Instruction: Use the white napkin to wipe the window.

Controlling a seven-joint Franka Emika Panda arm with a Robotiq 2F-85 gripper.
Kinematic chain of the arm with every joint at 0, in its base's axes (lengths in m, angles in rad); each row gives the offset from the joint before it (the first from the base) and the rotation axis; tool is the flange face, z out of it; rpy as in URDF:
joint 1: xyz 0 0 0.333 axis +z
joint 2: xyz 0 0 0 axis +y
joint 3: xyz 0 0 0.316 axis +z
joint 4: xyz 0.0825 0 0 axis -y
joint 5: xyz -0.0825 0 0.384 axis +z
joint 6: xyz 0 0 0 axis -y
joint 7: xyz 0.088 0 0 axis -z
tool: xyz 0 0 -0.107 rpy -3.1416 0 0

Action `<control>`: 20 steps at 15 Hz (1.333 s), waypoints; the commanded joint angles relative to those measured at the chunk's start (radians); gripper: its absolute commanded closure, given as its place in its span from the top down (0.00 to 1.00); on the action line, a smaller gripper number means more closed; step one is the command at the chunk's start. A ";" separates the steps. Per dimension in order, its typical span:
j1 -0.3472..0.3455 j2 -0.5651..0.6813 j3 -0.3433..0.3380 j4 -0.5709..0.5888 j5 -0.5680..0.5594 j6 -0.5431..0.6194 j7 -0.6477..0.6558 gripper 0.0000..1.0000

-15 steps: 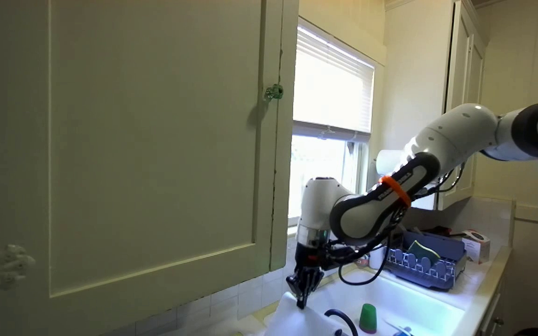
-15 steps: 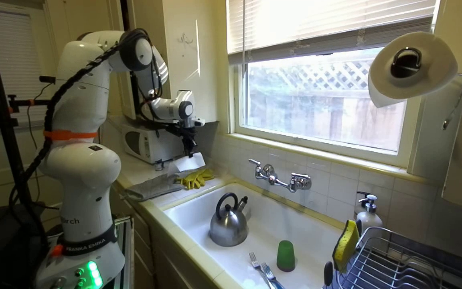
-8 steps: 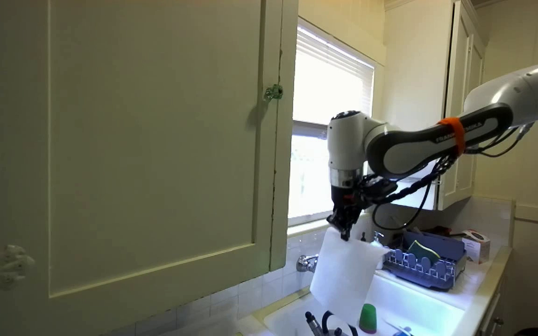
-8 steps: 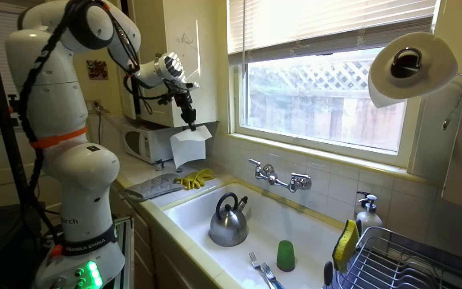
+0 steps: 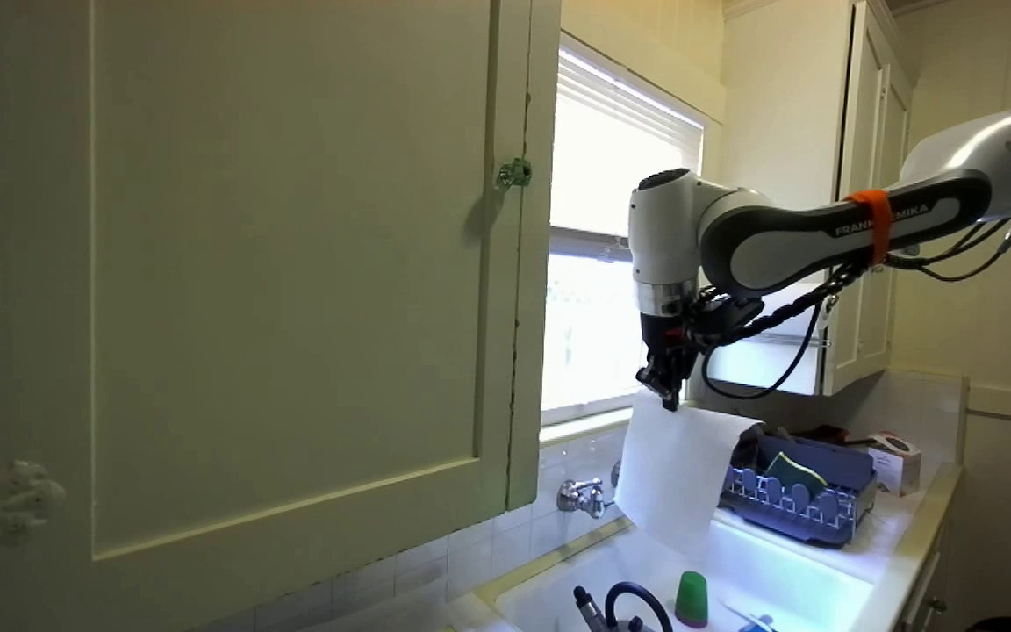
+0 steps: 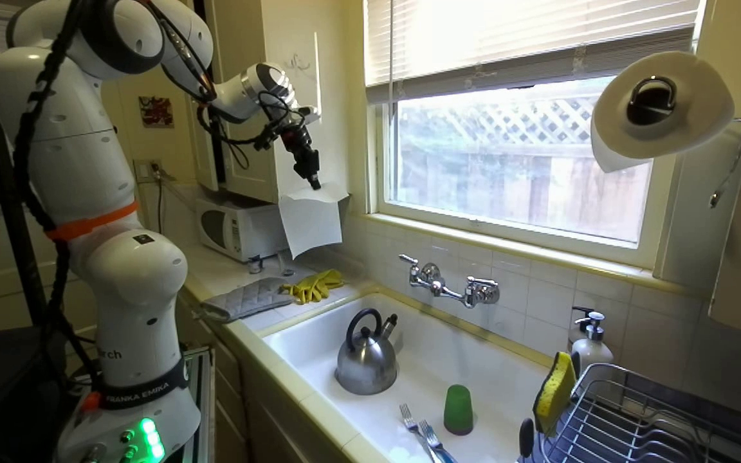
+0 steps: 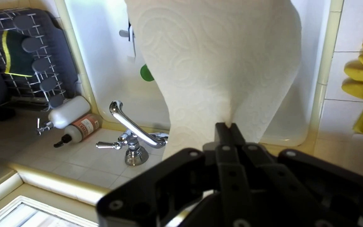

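Presently, one gripper (image 7: pixel 227 125) is clamped on one white napkin (image 7: pixel 219 60), hanging over one sink (image 6: pixel 499 386). In it stand one kettle (image 6: pixel 366 368) and one green cup (image 6: pixel 458 410); two forks (image 6: pixel 410 422) lie near the cup. Beyond, and apart from the napkin, is one window (image 6: pixel 512 161), its one blind (image 6: pixel 538 54) partly lowered.
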 commanded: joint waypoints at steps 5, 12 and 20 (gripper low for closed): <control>-0.175 0.064 0.084 0.000 -0.435 0.080 0.038 0.00; -0.224 0.205 0.022 0.136 -0.599 0.435 0.165 0.00; -0.214 0.299 -0.028 0.250 -0.529 0.615 0.107 0.01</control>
